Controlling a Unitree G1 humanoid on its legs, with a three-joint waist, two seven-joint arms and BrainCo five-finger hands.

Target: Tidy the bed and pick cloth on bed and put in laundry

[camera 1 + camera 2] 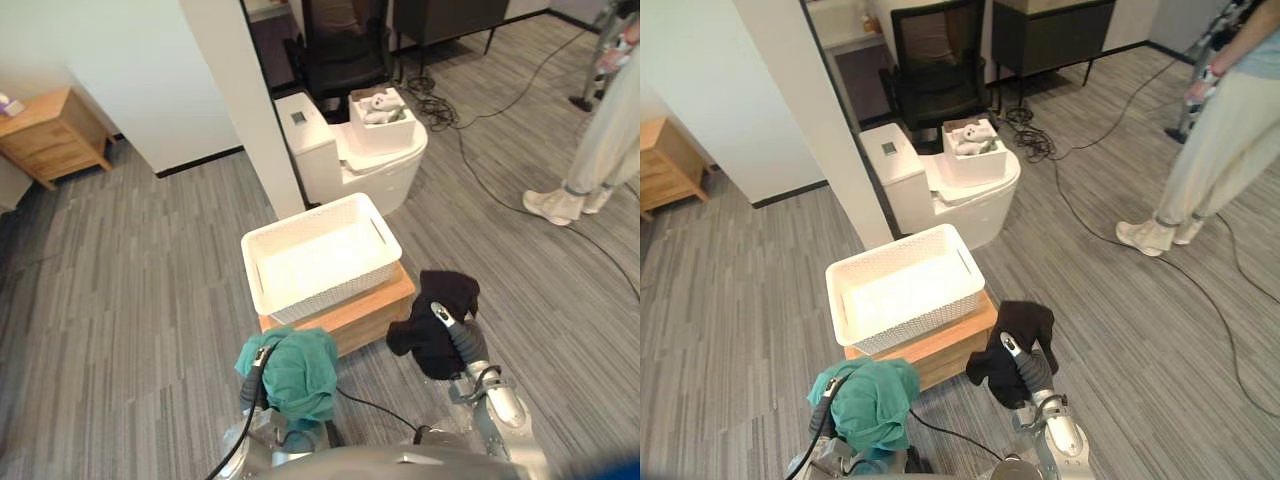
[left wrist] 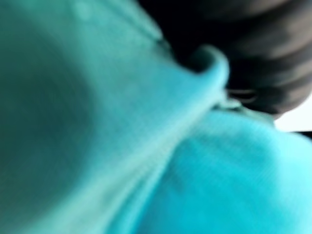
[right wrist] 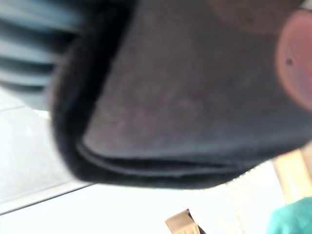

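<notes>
A teal cloth [image 1: 295,372] hangs bunched over my left hand [image 2: 263,63], low in the eye views just left of centre. A black cloth [image 1: 440,318] is draped over my right hand [image 1: 466,346], held up to the right of the basket. The cloths cover only part of both hands. A white slotted laundry basket [image 1: 262,250] with nothing in it stands on a low wooden box [image 1: 375,305] straight ahead of me. The teal cloth hangs just in front of the box's near left corner. The black cloth hangs beside its right end.
Behind the basket are a white pillar [image 1: 250,100] and a white rounded unit [image 1: 385,170] carrying a small box with a plush toy [image 1: 378,108]. A wooden nightstand [image 1: 52,135] stands far left. A person [image 1: 1210,160] stands at the right, with cables [image 1: 500,150] across the floor.
</notes>
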